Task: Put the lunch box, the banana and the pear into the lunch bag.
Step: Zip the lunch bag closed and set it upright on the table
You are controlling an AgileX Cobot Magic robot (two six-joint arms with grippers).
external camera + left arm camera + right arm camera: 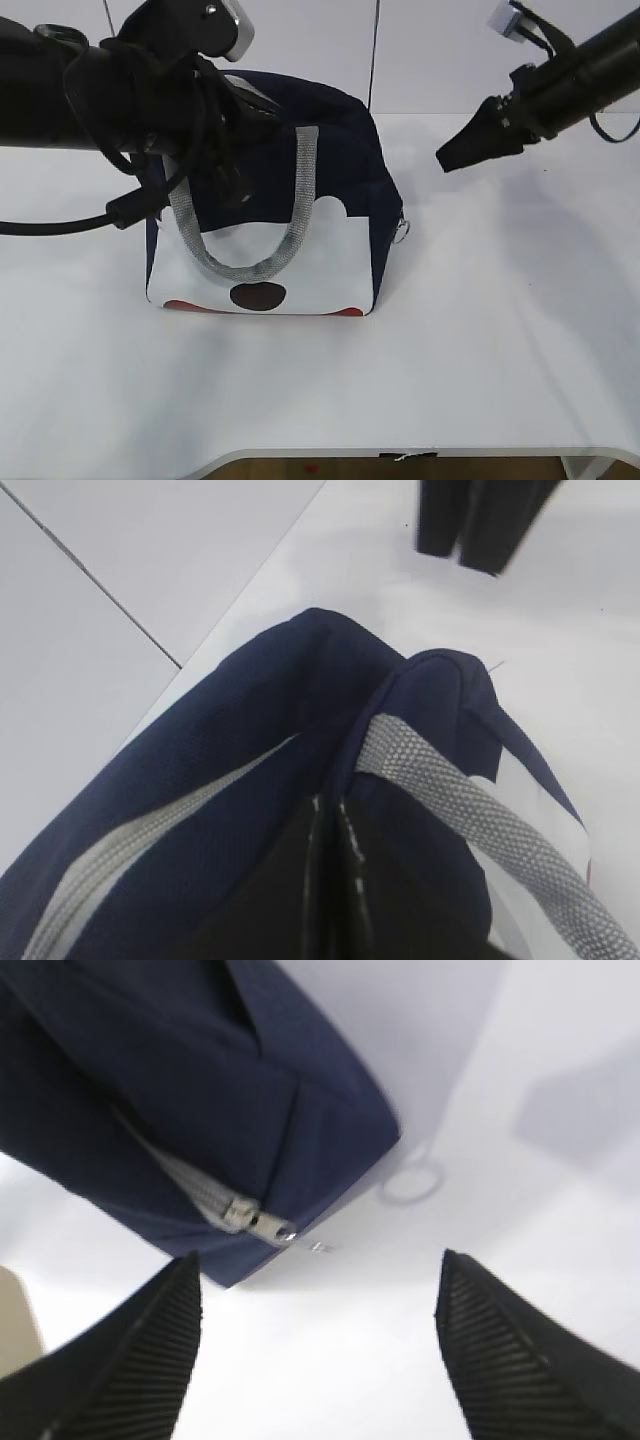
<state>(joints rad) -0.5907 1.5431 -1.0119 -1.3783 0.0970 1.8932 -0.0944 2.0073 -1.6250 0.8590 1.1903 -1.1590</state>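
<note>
The navy lunch bag (340, 170) stands upright on the white table, its white panel and grey handle (295, 235) facing me. My left gripper (228, 175) is at the bag's top left, its jaws pressed together on the navy fabric beside the handle (480, 810). In the left wrist view its fingers (300, 900) are nearly touching. My right gripper (455, 155) hangs open and empty above the table, right of the bag; its fingertips (150, 1360) stand wide apart. The grey zipper slider (255, 1222) and ring pull (412, 1178) sit at the bag's right end. Lunch box, banana and pear are out of view.
The table's front edge (400, 452) runs along the bottom of the exterior view. A white wall (440, 50) stands behind the table. The left arm's cables (150, 200) hang beside the bag's left side.
</note>
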